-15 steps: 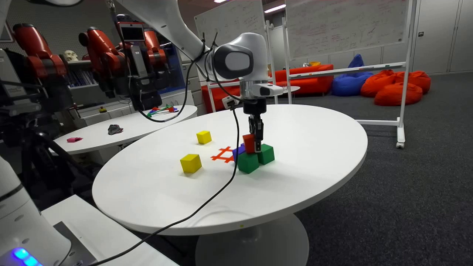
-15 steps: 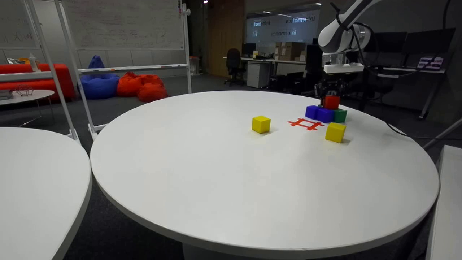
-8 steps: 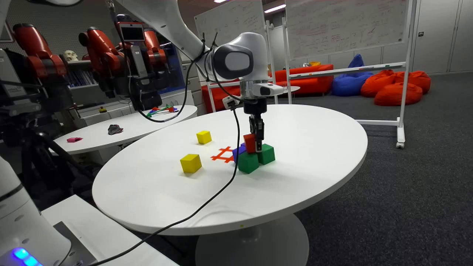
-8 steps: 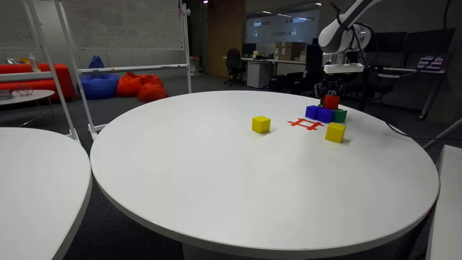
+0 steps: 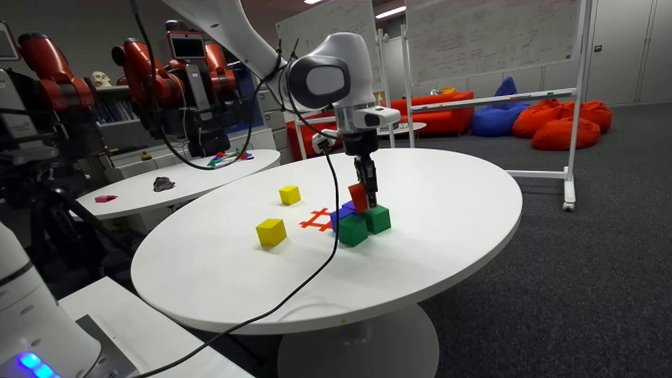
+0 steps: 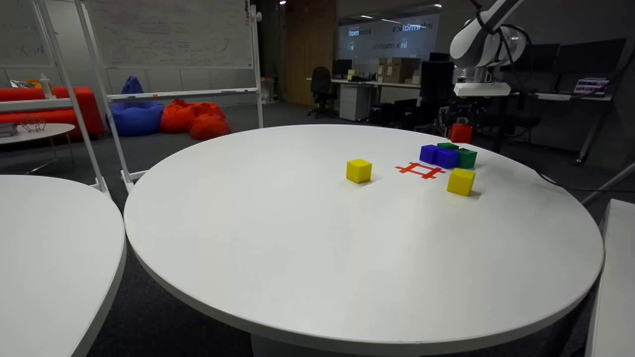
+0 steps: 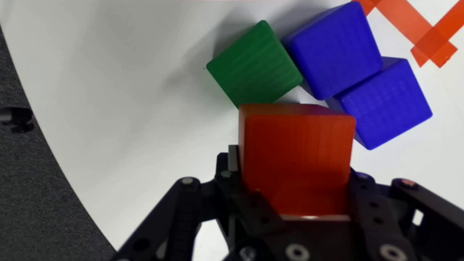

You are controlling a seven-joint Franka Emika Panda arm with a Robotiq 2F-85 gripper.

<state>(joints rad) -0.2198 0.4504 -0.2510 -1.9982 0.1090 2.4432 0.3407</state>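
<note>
On the round white table (image 5: 236, 283) in an exterior view, a near yellow cube (image 5: 271, 232) sits left of a cluster of two green cubes (image 5: 352, 231) and two blue cubes (image 7: 337, 50). Just above the cluster, the gripper (image 7: 293, 168) has its jaws clamped on a tilted red cube (image 5: 358, 197). Farther back, a second yellow cube (image 5: 290, 195) stands on the left, and beyond the table is a red sofa (image 5: 454, 119).

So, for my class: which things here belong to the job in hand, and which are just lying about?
Seem part of the job:
gripper, shut on the red block
two green blocks, two blue blocks, clustered close by
perhaps the red tape marking

Just lying about, apparently:
two yellow blocks, standing apart (possibly relevant)
pink item and dark item on the neighbouring table
</note>
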